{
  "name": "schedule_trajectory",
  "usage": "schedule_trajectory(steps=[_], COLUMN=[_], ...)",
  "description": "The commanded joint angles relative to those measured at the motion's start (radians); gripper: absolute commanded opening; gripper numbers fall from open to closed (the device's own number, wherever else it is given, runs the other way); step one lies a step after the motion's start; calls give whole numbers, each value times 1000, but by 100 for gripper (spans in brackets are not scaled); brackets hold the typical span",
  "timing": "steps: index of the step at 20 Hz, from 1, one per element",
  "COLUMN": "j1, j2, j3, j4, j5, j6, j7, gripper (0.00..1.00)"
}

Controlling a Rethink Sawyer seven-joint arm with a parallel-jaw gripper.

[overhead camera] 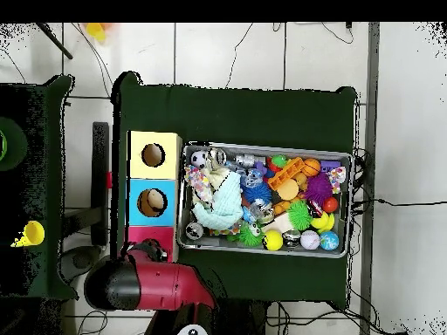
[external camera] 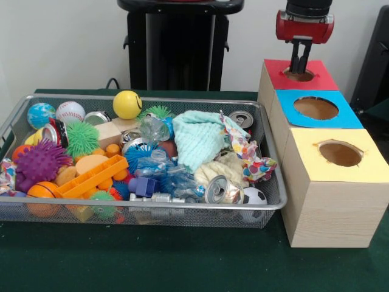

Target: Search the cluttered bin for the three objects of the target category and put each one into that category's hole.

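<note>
The wire mesh bin sits on the green table, full of clutter; it also shows in the overhead view. No plush animal toy shows in it; any are hidden under the clutter or out of view. My gripper hangs straight down over the round hole of the red-topped box, its tips at the hole's mouth. The jaws look shut with nothing visible between them. In the overhead view the red arm covers the near part of the red-topped box.
A blue-topped box and a yellow-topped box stand in line with the red one, right of the bin. The bin holds a mint cloth, a cream cloth, spiky balls, cans, an orange tray, a yellow ball.
</note>
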Motion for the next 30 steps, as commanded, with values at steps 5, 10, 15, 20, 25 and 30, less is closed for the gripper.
schedule_trajectory(steps=[5, 10, 15, 20, 25, 30], j1=[-13, -31, -169, -224, -296, -401], j2=[-3, -22, 1, 19, 45, 82], j3=[24, 30, 119, 135, 175, 253], j4=[-24, -45, -113, -192, -287, -349], j5=[61, 57, 10, -58, -130, -191], j6=[97, 146, 221, 292, 377, 395], j7=[210, 184, 27, -54, -141, -218], gripper=[0, 0, 100, 100, 100, 100])
